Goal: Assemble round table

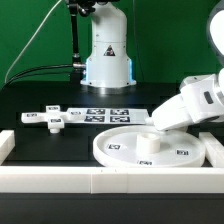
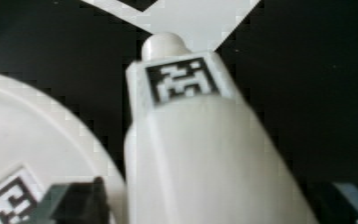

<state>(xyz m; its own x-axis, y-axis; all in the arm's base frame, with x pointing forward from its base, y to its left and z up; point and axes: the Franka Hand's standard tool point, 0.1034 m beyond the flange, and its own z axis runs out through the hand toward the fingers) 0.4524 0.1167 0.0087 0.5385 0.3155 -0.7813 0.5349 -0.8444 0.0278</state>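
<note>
The large white disc point(image 1: 120, 150) lies flat on the black table near the front, with a short white stub point(image 1: 147, 143) at its middle. The cross-shaped piece point(image 1: 50, 119) lies flat to the exterior view's left. My gripper point(image 1: 160, 120) comes in from the exterior view's right, tilted low over the disc's far edge. In the wrist view my gripper point(image 2: 211, 203) is closing around the white leg point(image 2: 194, 130); the leg's tag faces the camera and its rounded tip points away. Dark fingers point(image 2: 78, 203) flank the leg. The disc's rim point(image 2: 34, 125) curves beside it.
The marker board point(image 1: 105, 113) lies behind the disc, and its corner shows in the wrist view point(image 2: 179, 12). A low white wall point(image 1: 90, 182) runs along the table's front and turns up at the left side point(image 1: 6, 146). The robot base point(image 1: 107, 60) stands at the back.
</note>
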